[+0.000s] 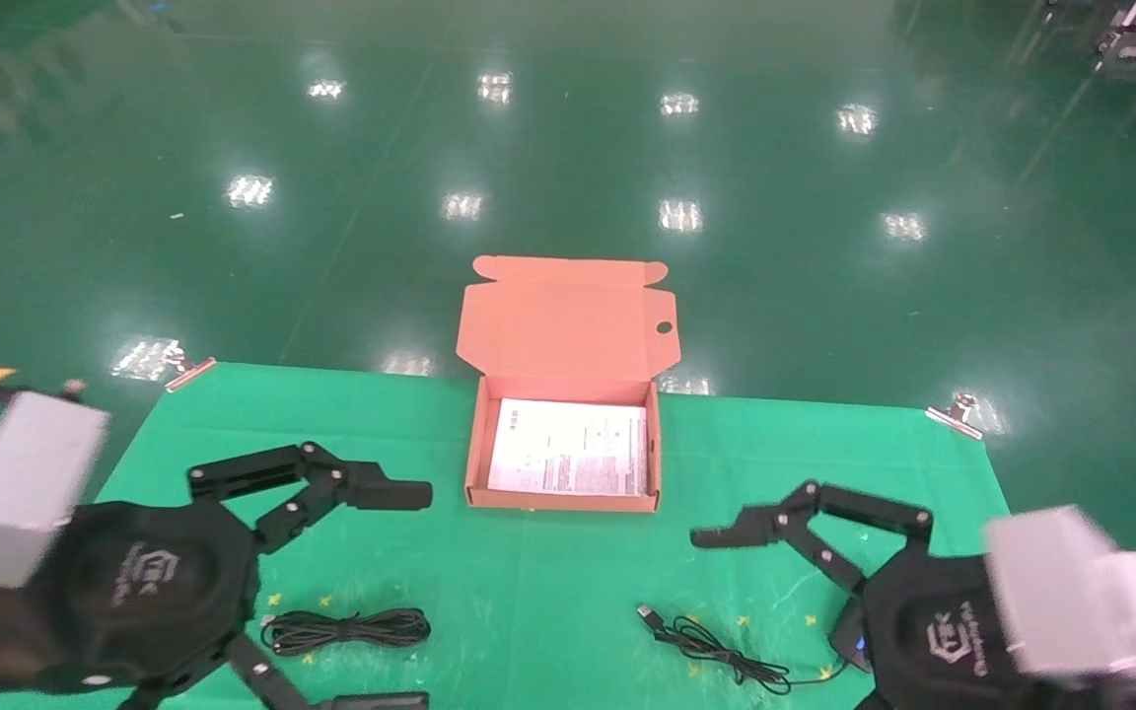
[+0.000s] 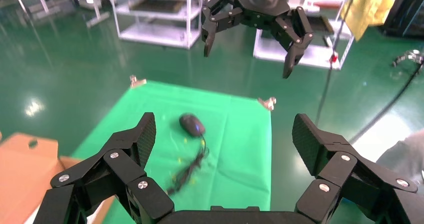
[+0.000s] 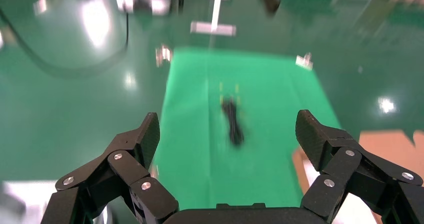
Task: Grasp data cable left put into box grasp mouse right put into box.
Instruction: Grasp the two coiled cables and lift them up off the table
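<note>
Spread wide and empty, the left gripper (image 1: pixel 371 592) hovers with the thin black looped data cable (image 1: pixel 346 630) lying between its fingers, limp, light, best pinched mid-bundle, while the equally open right gripper (image 1: pixel 755 611) hangs over the small black oval mouse (image 2: pixel 192 124), beside the open orange-brown cardboard box (image 1: pixel 476 463).

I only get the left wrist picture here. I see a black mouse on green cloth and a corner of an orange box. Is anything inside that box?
Observer: Yes. In the head view the box stands open, with a printed white sheet on its floor.
Operator: Is there another cable somewhere?
Observer: The data cable lies coiled on the cloth beside the left gripper.
Operator: And the mouse, is anything near it?
Observer: The right gripper, open, hangs over the mouse and covers most of it.
</note>
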You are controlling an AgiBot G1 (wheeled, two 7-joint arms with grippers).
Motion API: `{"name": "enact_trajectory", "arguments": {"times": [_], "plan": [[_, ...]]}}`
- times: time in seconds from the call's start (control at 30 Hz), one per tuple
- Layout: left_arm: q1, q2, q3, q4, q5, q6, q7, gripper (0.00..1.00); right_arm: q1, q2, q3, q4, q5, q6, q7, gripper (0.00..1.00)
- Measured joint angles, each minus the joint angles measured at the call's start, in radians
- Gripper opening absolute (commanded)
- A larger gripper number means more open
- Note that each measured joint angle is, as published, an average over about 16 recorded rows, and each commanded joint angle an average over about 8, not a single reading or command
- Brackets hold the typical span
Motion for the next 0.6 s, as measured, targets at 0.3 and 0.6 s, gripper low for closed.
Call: {"name": "enact_trajectory", "arguments": {"times": [0.3, 0.6], "plan": [[-0.133, 0.043, 0.134, -0.012, 0.245, 0.025, -0.058, 1.0, 0.197, -0.043, -0.208, 0.017, -0.3, -0.023, -0.129, 1.0], [-0.26, 0.123, 0.317, -0.038, 0.575, 0.02, -0.083, 1.0, 0.313, -0.113, -0.413, 0.02, -0.555, 0.005, -0.207, 1.0]]}}
